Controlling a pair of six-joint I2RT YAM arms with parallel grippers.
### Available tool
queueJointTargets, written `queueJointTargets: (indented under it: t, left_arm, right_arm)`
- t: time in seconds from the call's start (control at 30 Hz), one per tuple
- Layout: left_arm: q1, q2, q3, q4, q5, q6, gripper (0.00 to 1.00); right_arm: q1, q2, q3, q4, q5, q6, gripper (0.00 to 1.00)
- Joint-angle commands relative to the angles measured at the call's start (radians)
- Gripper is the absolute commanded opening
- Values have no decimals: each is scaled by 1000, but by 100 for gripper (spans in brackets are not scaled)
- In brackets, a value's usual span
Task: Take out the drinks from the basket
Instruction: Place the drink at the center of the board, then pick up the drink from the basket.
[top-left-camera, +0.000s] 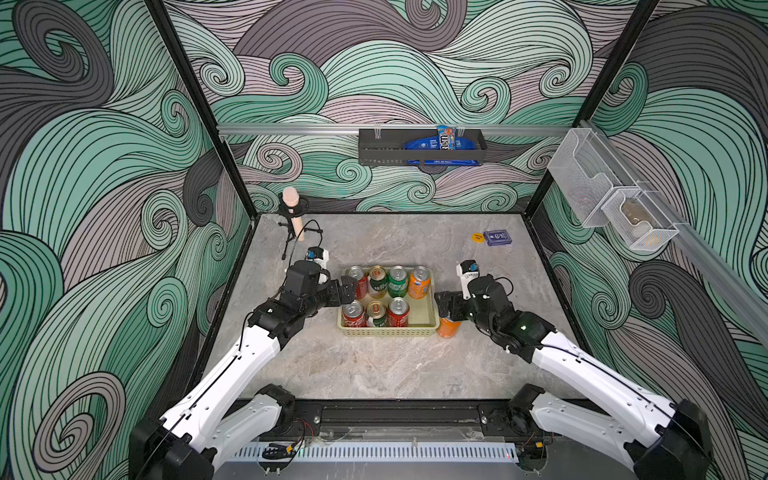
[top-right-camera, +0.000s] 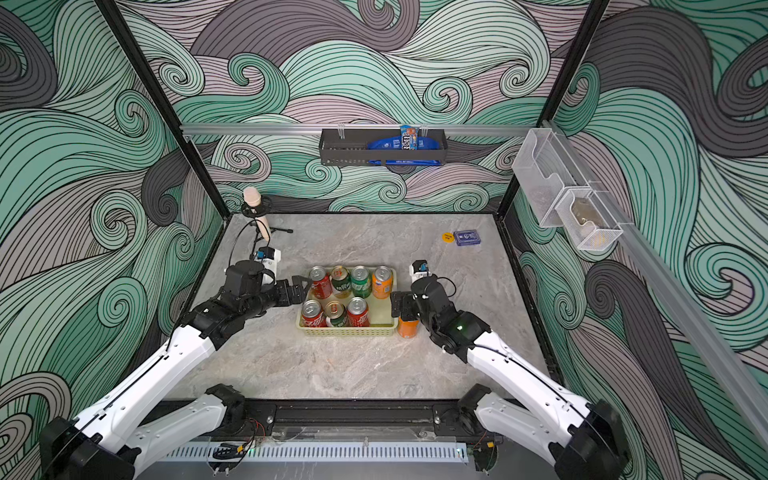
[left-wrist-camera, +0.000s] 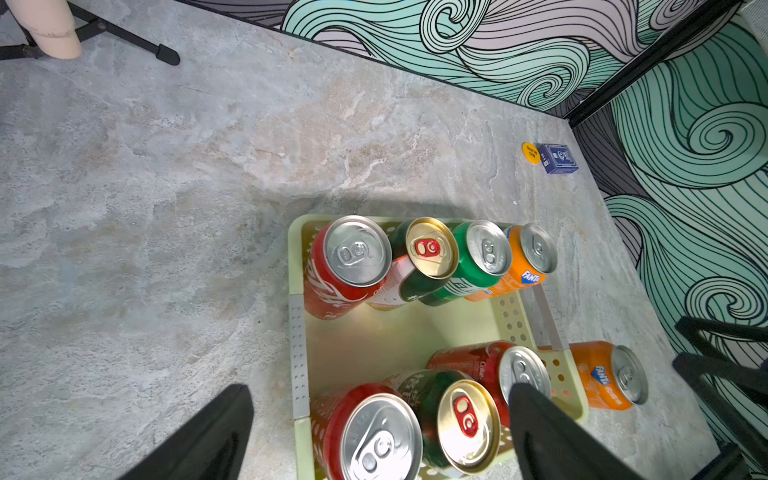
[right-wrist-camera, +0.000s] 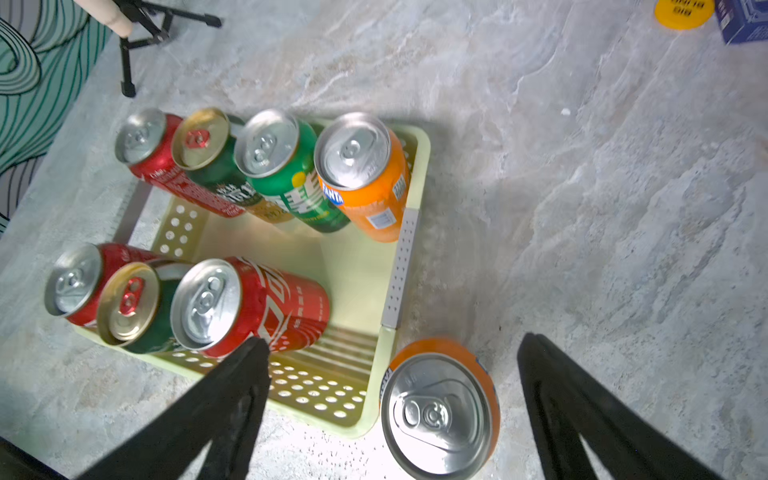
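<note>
Black fingers of the right gripper (right-wrist-camera: 395, 343) stand wide apart with nothing between them but air and, lower down, the small orange aluminium can with a silver top (right-wrist-camera: 440, 411). No grip there! In both top views that can stands upright on the grey marbled tabletop (top-left-camera: 374, 365), just right of the lower right corner of the shallow pale yellow-green plastic basket with perforated walls (top-left-camera: 388, 331). Whether can and wall touch, I cannot tell.

One drink is out and seven cans sit inside: four along the upper row, three along the lower. So this looks like the let-go. To do it well, rise straight up until the fingertips clear the silver rim, and only then swing left. One finger hangs close to the red can (right-wrist-camera: 249, 307) at the right end of the lower row, so a sideways drift could clip it.

At the basket's left edge, the left gripper (left-wrist-camera: 384, 390) hovers, jaws apart and empty. Give it room.
</note>
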Motion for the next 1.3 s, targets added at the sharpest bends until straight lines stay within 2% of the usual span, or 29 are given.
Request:
queueJointTargets:
  t: [0.0,0.3,0.6,0.77,1.27]
  left_arm:
    - [2,-11,-2,18,-9,3,99]
    - [21,34,2,80,32,-21,99]
    - [41,77,-8,107,34,-9,99]
    - [51,86,-14,120,47,-11,99]
    - [77,100,-15,130,81,-11,99]
  right_arm:
    - [-23,20,64,11,-26,-58,94]
    - [-64,213,205,12,-178,-99,92]
    - [-86,360,286,-14,-151,-186,92]
    - [-109,428,315,-20,-184,-209,92]
    - [-110,554,374,-24,-212,-265,92]
